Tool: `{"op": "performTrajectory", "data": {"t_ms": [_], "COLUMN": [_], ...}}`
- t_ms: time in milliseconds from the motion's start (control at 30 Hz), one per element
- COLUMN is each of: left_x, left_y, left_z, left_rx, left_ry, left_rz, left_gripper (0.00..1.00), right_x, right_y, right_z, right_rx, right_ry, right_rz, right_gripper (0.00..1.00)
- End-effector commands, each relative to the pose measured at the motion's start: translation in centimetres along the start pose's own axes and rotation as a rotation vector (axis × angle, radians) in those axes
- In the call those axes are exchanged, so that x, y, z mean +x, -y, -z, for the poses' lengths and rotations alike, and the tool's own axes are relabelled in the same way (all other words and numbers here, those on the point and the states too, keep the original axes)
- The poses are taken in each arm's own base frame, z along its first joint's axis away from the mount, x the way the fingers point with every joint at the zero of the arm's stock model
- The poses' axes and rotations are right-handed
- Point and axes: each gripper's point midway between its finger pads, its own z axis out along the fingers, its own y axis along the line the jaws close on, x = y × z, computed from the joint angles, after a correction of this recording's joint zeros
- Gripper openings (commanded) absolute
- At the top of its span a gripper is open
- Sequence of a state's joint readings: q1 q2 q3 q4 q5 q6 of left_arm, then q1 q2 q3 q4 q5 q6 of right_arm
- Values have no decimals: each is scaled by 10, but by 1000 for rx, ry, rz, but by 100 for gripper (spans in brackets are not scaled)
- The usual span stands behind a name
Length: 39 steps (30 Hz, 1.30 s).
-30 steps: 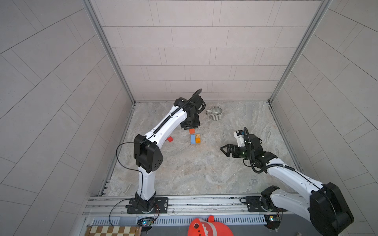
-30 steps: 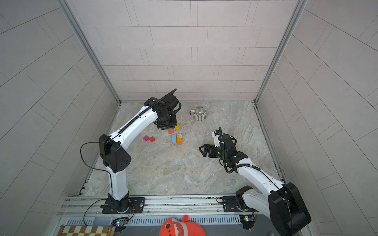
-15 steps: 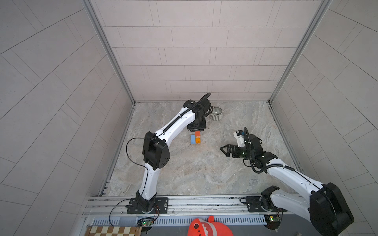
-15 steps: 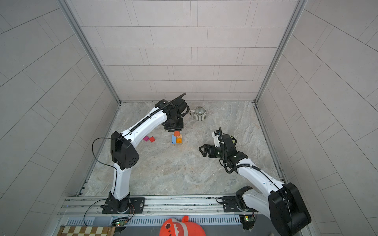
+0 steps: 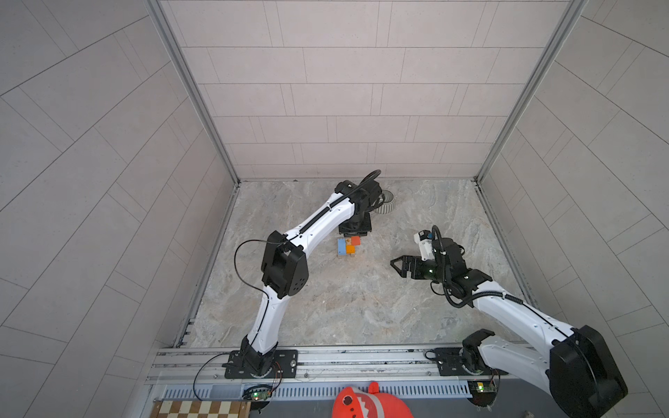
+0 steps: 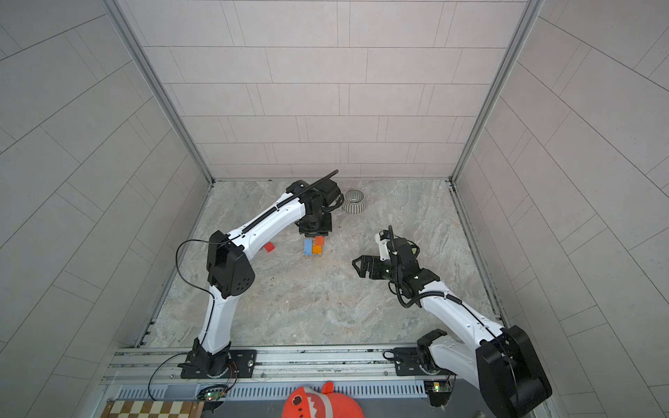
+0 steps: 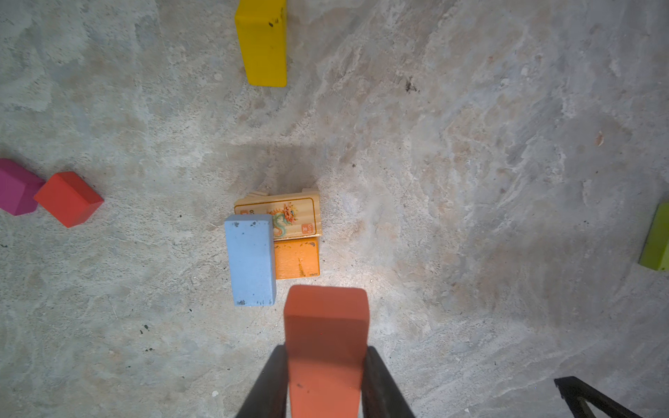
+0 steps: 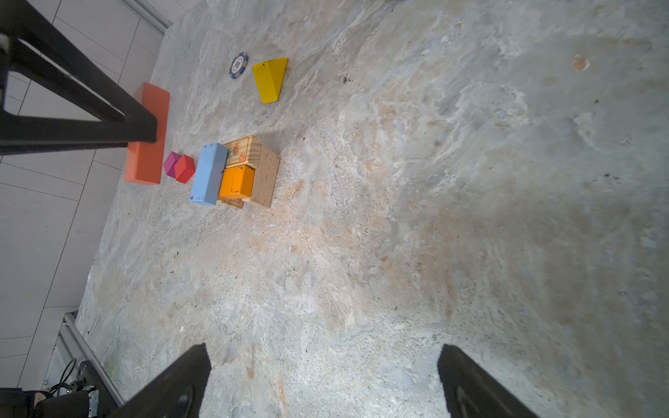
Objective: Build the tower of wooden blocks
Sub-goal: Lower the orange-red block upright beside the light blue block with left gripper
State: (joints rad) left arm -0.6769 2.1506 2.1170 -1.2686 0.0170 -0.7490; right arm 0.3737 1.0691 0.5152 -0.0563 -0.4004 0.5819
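Orange-red brick (image 7: 325,315) is clamped between the narrowed jaws of the left gripper (image 7: 325,349), its rear cut off by the frame. Just beyond its tip the wood block tower (image 7: 289,217) is seen, its tan bricks largely hidden under a blue brick (image 7: 251,258) and an orange brick (image 7: 297,258). Well apart, the right gripper (image 8: 324,349) is held wide and empty. A striped mug (image 5: 386,208) is half hidden behind the left arm (image 5: 325,220), on a marbled tabletop (image 5: 344,307) enclosed by pale tiled walls (image 5: 344,90).

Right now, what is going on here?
The left tool grips a red-orange block close beside the started tower, which has a blue block and an orange block on top. The right tool is open and empty, away from it. A yellow block, a red block and a magenta block lie loose.
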Motion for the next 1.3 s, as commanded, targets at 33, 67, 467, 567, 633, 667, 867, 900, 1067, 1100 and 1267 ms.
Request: {"op": "performTrajectory", "data": {"t_ms": [33,67,467,567,633,667,867,900,1067,1100,1267], "left_x": [-3,-3,-3,-5,-6,-6,-7,-7,-7,-7,-9], "left_y": [0,-1,-5,-5,-4,-4,-7,-7,-7,-7,-7], "left_z": [-3,-4,-25,-27,-27,-28,-31,-32,-35,-36,-38], "left_rx": [-18,-20,-23,-19,-16,-17,-31,-31,-34,-33,-25], "left_ry": [12,11,-22,-20,-20,-21,-21,-21,-23,-23,-28], "left_rz": [12,14,23,24,24,24,19,20,17,18,23], "left_gripper": [25,25,25,24,24,24,24,24,24,24,24], "right_x": [0,0,3,3,4,3,4,4,4,4,5], "right_y": [1,0,3,3,4,4,5,5,4,4,4], "right_z": [0,0,-2,-4,-4,-4,-5,-5,-5,-4,-6], "right_rx": [-1,-2,4,7,9,10,12,11,8,6,2], "right_ry": [2,1,-9,-13,-15,-14,-18,-20,-17,-16,-21], "right_rz": [-16,-16,-19,-19,-20,-20,-21,-21,-22,-23,-28], "right_gripper": [100,100,100,100,100,100,100,100,100,100,100]}}
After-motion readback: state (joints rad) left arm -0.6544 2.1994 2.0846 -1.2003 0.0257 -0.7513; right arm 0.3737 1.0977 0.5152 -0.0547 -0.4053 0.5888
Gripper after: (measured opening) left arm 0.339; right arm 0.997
